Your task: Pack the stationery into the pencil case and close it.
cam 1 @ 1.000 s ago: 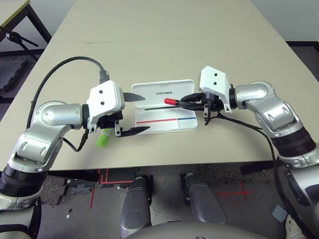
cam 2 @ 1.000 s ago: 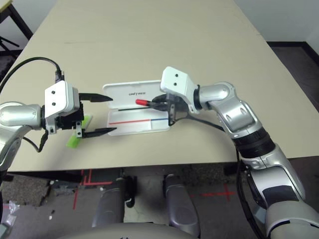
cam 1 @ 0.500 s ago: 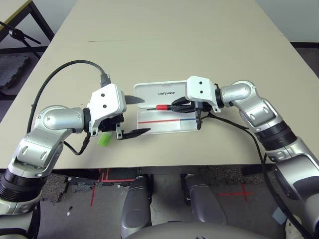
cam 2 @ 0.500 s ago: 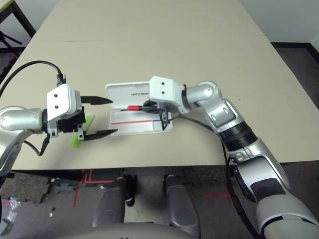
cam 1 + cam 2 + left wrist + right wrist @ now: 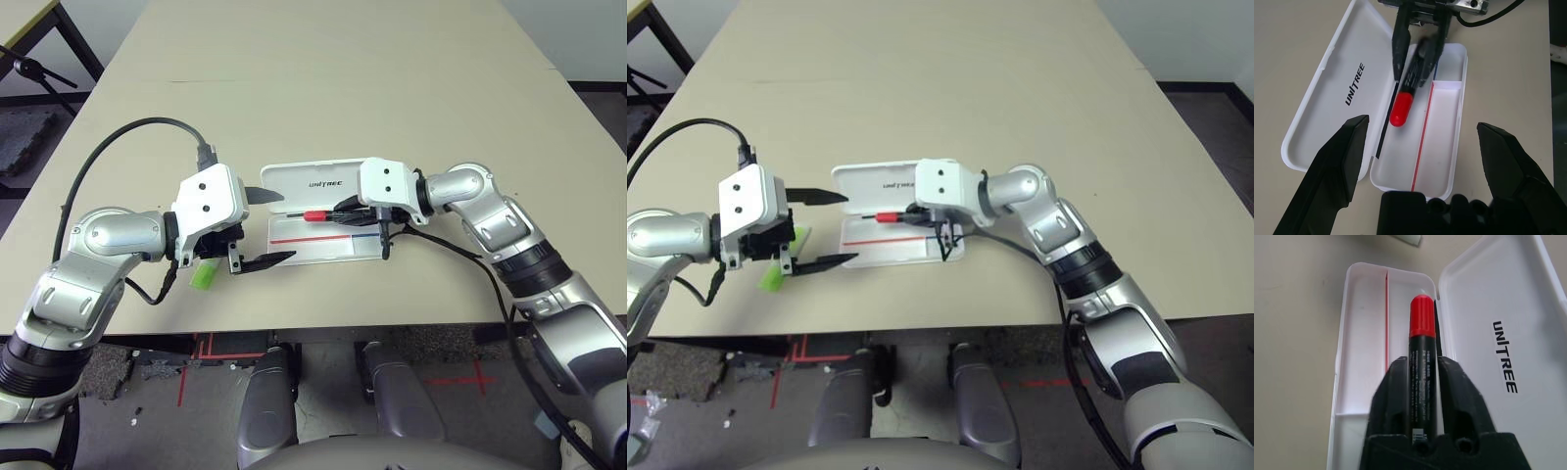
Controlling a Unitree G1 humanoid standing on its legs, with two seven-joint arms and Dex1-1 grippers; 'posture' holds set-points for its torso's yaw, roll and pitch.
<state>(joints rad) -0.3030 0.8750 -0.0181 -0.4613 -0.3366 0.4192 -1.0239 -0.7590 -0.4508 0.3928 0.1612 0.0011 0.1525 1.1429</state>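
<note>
The white pencil case (image 5: 328, 251) lies open in the middle of the table, its lettered lid (image 5: 1344, 98) folded flat toward the far side. Low over the tray, near the hinge, my right gripper (image 5: 345, 209) is shut on the slim red marker (image 5: 1421, 328), whose red cap (image 5: 1400, 108) points toward my left arm. My left gripper (image 5: 286, 227) stands wide open at the case's left end, with nothing between its fingers (image 5: 1334, 166). The lime-green highlighter (image 5: 204, 274) lies on the table beneath my left wrist, partly hidden by it.
A black cable loops from my left wrist over the table to the left (image 5: 118, 137). The tan table top (image 5: 323, 88) stretches bare behind the case. A dark stand and floor mats (image 5: 29, 78) sit beyond the table's left edge.
My right gripper has carried the red marker leftward and lower, from the case's right end to over its tray. My left gripper has stayed open beside the case.
</note>
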